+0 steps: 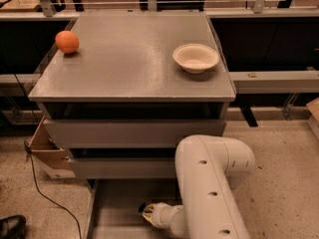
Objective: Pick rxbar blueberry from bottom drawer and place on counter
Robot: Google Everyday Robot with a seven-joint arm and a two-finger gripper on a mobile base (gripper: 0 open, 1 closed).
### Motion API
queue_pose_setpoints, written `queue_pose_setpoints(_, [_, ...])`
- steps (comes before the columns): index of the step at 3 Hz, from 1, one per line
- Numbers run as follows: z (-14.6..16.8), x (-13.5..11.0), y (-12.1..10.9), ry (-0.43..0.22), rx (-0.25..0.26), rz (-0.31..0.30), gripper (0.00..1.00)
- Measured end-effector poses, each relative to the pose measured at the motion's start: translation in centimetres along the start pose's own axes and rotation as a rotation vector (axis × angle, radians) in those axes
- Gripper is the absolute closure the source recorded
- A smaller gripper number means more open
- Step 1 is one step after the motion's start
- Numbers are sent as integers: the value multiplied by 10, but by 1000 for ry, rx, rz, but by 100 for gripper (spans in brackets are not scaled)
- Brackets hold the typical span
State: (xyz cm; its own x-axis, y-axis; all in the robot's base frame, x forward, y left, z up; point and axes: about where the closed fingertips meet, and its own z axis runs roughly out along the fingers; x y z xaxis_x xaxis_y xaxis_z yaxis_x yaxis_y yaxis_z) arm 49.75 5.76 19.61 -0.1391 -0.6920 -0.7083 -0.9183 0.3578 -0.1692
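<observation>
End effector [146, 211] sits low inside the btm drawer [117, 208], just above its flat grey floor, pointing toward the drawer's left side. Can't tell its state: the tip is small and partly lost in shadow. A small dark patch sits right at the tip; can't tell if that's the snack bar, which isn't clearly visible anywhere else. White arm [209, 183] runs from the wrist up and right, w/ a fat elbow bending in front of the cabinet's lower right corner. Btm drawer is pulled out; the two wider drawers above, middle [124, 168] and upper [134, 132], stick out slightly. On the bench [129, 59], a pale bowl [196, 57] stands near the right edge and an orange [67, 42] near the back left corner, well apart. Cardboard box [47, 153] sits beside the cabinet's left side, w/ a black cable [50, 198] trailing on the floor.
</observation>
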Motion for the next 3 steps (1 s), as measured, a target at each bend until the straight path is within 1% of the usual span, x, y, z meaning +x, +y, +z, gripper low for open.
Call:
queue_pose_setpoints(1, [-37,-10,0,24,-17,6,100])
queue_pose_setpoints(2, [-78,-13,-1,56,-27,26,100])
queue_pose_setpoints(3, [-132,-20,-9,73,-17,50,100])
